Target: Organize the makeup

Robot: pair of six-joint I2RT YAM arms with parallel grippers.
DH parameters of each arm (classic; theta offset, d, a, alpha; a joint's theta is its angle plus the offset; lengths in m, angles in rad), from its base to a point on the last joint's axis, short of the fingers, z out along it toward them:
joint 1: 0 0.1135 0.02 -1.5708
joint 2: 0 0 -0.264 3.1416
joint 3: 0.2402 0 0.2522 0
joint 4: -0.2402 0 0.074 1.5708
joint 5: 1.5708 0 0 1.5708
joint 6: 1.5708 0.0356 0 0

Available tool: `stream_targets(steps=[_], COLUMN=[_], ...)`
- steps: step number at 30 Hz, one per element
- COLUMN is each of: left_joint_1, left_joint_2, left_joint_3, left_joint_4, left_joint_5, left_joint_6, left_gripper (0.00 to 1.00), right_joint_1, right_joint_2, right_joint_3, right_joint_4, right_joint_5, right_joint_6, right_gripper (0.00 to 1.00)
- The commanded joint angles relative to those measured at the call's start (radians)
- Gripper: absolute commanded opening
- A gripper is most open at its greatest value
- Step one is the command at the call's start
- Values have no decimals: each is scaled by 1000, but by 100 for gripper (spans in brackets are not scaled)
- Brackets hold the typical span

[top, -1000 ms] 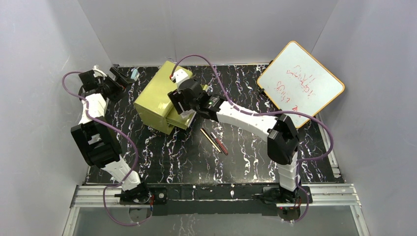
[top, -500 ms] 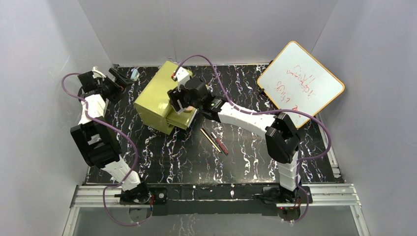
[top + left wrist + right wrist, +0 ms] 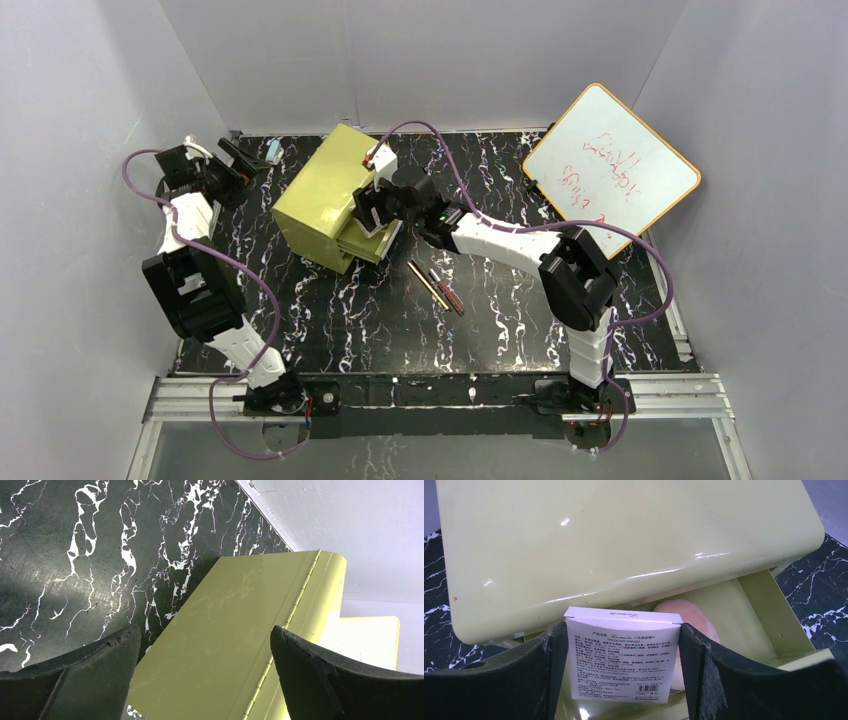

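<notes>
Status: partly done.

Right gripper (image 3: 623,630): the jaws are clamped on the two side edges of the palette (image 3: 619,667), which is held upright, printed face to the camera. It hangs over the open drawer (image 3: 764,615) of the box (image 3: 315,200) and is not yet set down. The box stands left of centre, toward the far edge of the tabletop, with the drawer pulled out toward the middle.

Stowed: one pinkish disc (image 3: 696,625) lies in the drawer, behind and to the right of the palette. The palette hides most of the drawer floor, so I cannot tell if a second disc is in there. None shows on the tabletop in the top view.

Outstanding: the gold pencil (image 3: 427,283) and the red pencil (image 3: 446,291) lie side by side near the tabletop's centre, just clear of the drawer and untouched.

Left gripper (image 3: 204,632): jaws wide, nothing between them. It hovers by the far left corner, looking down on the hinged rear of the box, and has no part in the placing.

Judgement: releasing the palette completes this item. The two pencils are then left, and perhaps shutting the drawer.
</notes>
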Motion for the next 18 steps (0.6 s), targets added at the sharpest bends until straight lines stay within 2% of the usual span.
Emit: stream_targets(steps=[1,2,4,5,8,9,10,18], left_joint_1=[12,14,15,17,19,20,20,20], left_joint_2=[-47,-45,-43,-43,-44,-45,-45,-45], left_joint_3=[-11,-12,-12,-12,-14,-16,-16,-19], left_joint_4=[3,4,8,9,15,16,17,22], left_joint_5=[35,34,39,40,43,44,45,49], left_joint_6=[-8,-9,-12,-14,-17,-18,-18,-24], left_gripper=[99,99,99,99,99,99,99,99], right_joint_1=[2,3,3,2,3,3,3,3], right_joint_2=[-42,-46,-55,-59,-71,-73,-75,-89], right_joint_3=[-13,-17,-22,-25,-30,-30,-27,23], right_joint_4=[46,45,36,30,13,7,-2,-56], right_joint_5=[-64,-71,-73,-73,-73,-73,-72,-12], right_joint_6=[-9,-14,-22,-25,-36,-38,-42,-62], right_gripper=[1,4,20,33,83,93,98,99])
